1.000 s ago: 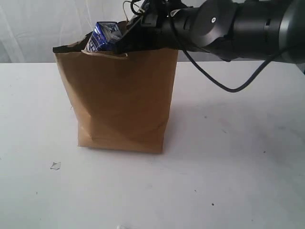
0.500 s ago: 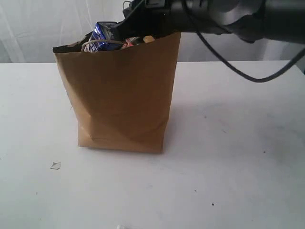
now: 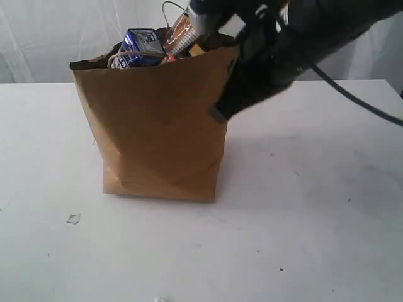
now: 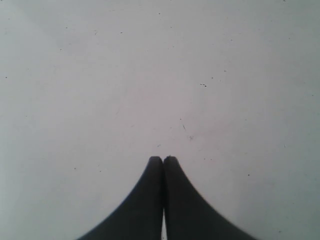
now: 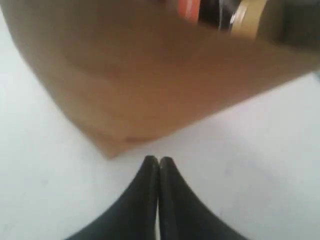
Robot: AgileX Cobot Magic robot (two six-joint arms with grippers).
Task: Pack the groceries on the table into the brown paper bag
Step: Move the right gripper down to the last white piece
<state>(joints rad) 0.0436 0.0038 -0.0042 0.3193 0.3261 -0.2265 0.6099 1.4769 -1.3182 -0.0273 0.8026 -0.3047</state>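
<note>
The brown paper bag [image 3: 157,126] stands upright on the white table [image 3: 302,214]. The small blue-white carton [image 3: 141,47] sticks up out of its rim, and beside it shows the orange end of the spaghetti packet [image 3: 179,34]. My right gripper [image 3: 217,114] hangs shut and empty at the bag's right side, tips pointing down. In the right wrist view its fingertips [image 5: 159,161] are pressed together above the table, just off the bag's [image 5: 150,80] bottom corner. My left gripper [image 4: 163,159] is shut over bare table and does not show in the exterior view. The other groceries are mostly hidden.
A small torn scrap [image 3: 73,218] lies on the table left of the bag's front. A black cable [image 3: 359,104] trails from the right arm over the table. In the right wrist view an orange patch [image 5: 189,7] and a gold-tan shape [image 5: 247,12] show inside the bag's mouth.
The right arm has come away from over the bag's mouth and swung down along the bag's right side. The spaghetti packet's end now shows in the bag.
</note>
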